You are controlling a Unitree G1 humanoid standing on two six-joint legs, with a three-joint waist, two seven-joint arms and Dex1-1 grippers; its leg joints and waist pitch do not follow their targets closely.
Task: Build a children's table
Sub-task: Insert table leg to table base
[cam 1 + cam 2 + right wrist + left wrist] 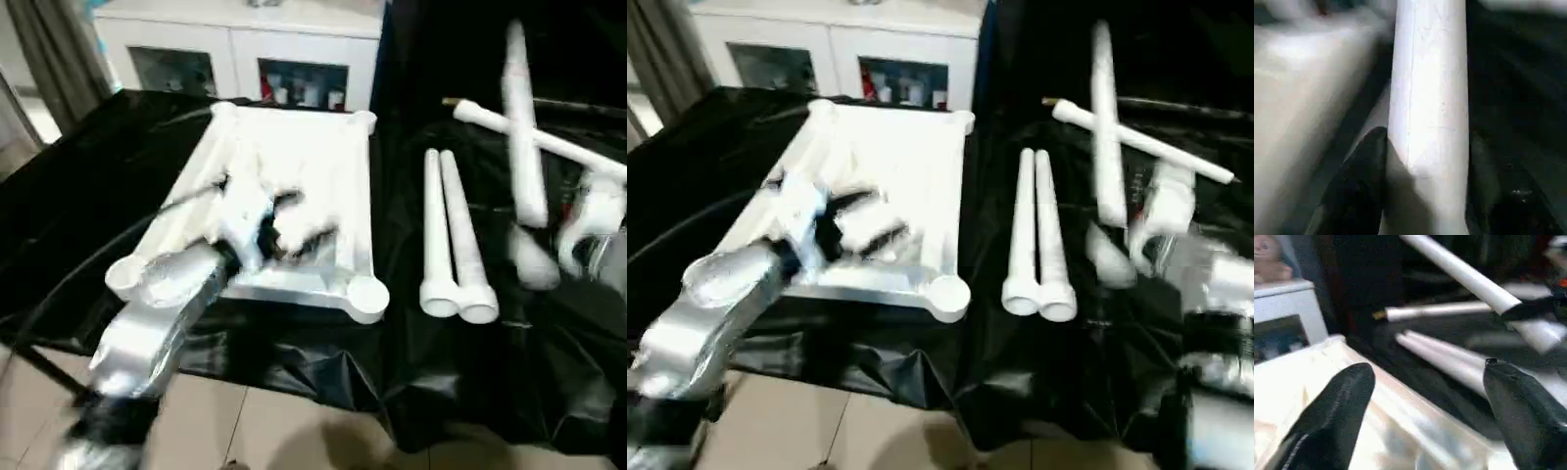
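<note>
A white tabletop (284, 196) lies ribbed side up on a desk (88, 196) draped in black, round sockets at its corners. The left gripper (1427, 396) hovers over its near part, jaws wide apart and empty. Just to the right, two legs (453, 235) lie side by side, flared ends toward the robot. Farther right, the right gripper (1425, 181) has its jaws clamped on a third leg (522, 127), which crosses above a fourth leg (549, 142) on the cloth. A white cabinet (235, 49) stands behind.
</note>
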